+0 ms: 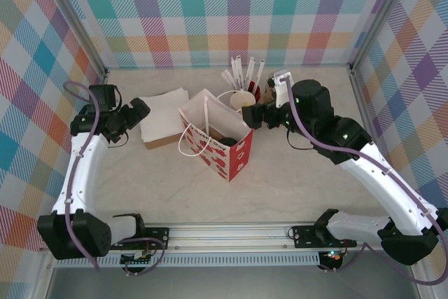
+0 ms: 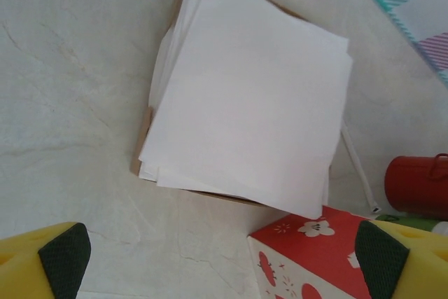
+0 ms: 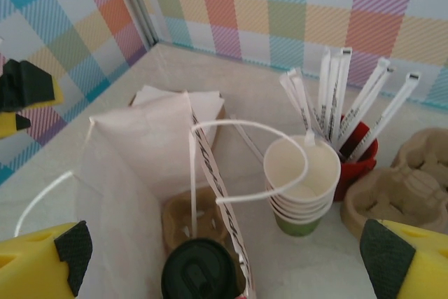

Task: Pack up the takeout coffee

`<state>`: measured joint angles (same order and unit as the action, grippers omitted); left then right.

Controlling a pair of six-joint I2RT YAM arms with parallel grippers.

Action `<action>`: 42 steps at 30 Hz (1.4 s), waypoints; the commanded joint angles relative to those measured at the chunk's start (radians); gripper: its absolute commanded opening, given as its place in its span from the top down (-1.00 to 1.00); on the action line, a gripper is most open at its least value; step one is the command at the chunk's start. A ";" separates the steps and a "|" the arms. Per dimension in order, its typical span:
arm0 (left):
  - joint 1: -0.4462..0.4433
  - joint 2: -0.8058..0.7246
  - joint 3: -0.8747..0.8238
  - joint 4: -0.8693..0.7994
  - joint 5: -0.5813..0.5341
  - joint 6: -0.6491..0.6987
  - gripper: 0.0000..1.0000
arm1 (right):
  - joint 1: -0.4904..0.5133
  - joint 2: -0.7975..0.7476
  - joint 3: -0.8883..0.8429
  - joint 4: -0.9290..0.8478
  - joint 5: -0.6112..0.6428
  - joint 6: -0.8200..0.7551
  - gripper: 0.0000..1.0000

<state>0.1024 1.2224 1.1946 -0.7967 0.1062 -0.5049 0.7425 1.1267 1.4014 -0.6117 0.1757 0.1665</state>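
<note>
Black-lidded takeout coffee point(image 3: 199, 274) stands inside paper bag point(image 3: 133, 173) with cardboard carrier point(image 3: 183, 223)

Red white-flowered bag point(image 1: 236, 160), white napkins point(image 1: 162, 118), pastel plaid walls point(image 1: 210, 12)

- A staged robot-lab test cell: plaid panel walls point(image 1: 210, 19) on metal frame posts point(image 1: 72, 22) box in a marble-look table point(image 1: 280, 187).
- 2 robot arms point(image 1: 84, 166) sit bolted to a rail point(image 1: 231, 230) at its near edge.

Takeout coffee cup point(image 3: 199, 274), black-lidded, upright inside paper bag point(image 3: 133, 173)
</note>
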 commanded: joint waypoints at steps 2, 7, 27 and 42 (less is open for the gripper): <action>0.088 0.060 -0.064 0.060 0.162 0.055 -0.93 | -0.004 -0.011 -0.034 -0.011 0.005 -0.014 -0.99; 0.140 0.174 -0.102 0.101 0.245 0.099 -0.88 | -0.005 0.009 -0.042 -0.007 -0.011 -0.011 -0.99; 0.156 0.417 -0.104 0.149 0.347 0.143 -0.09 | -0.006 0.037 -0.068 -0.012 0.010 -0.006 -1.00; 0.156 0.374 -0.055 0.108 0.319 0.163 0.57 | -0.006 0.052 -0.074 -0.007 0.004 0.010 -1.00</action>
<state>0.2459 1.6295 1.1149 -0.6590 0.4259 -0.3588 0.7391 1.1755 1.3396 -0.6300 0.1757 0.1680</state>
